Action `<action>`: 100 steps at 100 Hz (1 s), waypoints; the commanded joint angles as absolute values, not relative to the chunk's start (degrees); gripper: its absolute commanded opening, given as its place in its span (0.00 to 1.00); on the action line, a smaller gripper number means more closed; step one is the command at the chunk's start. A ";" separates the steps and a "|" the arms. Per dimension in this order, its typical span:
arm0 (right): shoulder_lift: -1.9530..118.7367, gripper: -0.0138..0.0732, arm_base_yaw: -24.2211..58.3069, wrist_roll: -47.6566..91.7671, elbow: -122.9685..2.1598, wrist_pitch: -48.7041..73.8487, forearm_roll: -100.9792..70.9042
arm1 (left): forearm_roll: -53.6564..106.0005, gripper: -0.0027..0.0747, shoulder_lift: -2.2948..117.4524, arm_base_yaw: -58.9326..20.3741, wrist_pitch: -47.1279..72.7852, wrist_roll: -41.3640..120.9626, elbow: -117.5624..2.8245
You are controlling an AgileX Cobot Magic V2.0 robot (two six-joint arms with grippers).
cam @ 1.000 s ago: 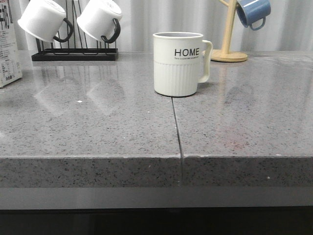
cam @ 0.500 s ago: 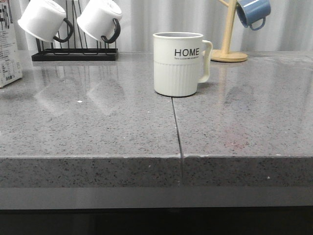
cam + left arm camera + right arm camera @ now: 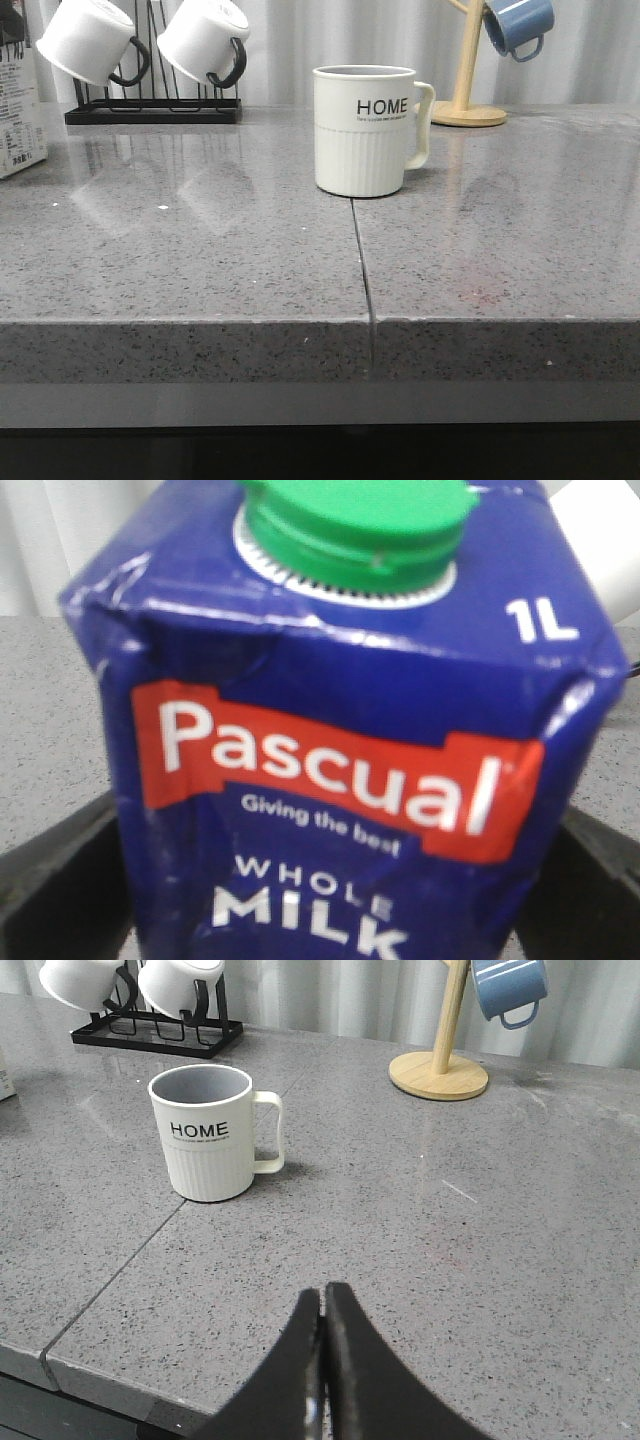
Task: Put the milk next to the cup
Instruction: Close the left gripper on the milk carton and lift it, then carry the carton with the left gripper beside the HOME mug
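Nearest in the right wrist view: right gripper (image 3: 322, 1360), black fingers pressed together with nothing between them, hanging above bare grey counter (image 3: 200, 270) near its front edge

Filling the left wrist view: milk (image 3: 340, 760), blue top, green cap (image 3: 355, 525), red "Pascual" band, "WHOLE MILK" and "1L" printed on it, tilted slightly. Black fingers (image 3: 50, 880) of the left gripper (image 3: 330, 920) on either side of the carton; cannot tell whether touching or clamped. In the front view only a sliver of carton at the far left edge, well apart from the cup

Mid-counter: cup (image 3: 365, 130), upright, handle to the right, "HOME" facing forward, standing just behind the end of the seam (image 3: 362, 270) between 2 slabs

Farther back, left: black rack (image 3: 150, 108) with 2 white mugs (image 3: 90, 40) hung on it. Back right: wooden stand (image 3: 467, 100) carrying 1 blue mug (image 3: 518, 25)
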State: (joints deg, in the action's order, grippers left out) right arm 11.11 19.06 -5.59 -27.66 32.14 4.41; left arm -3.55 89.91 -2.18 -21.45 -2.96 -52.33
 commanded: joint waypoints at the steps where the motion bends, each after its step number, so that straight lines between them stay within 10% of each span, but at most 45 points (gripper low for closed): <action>1: 11.71 0.08 19.04 -5.34 -29.15 27.96 4.65 | -3.44 0.72 88.10 -2.22 -27.02 -3.67 -54.37; 26: 11.71 0.08 19.04 -5.34 -29.15 27.96 4.65 | -3.32 0.29 87.52 -2.22 -26.92 -3.67 -54.37; 100: 11.71 0.08 19.04 -5.34 -29.15 27.96 4.65 | 39.23 0.28 76.49 -25.32 -31.34 38.88 -50.47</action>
State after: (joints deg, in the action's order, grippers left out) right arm 11.11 19.06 -5.59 -27.66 32.14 4.41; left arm 36.21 78.45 -21.75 -24.27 35.55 -49.06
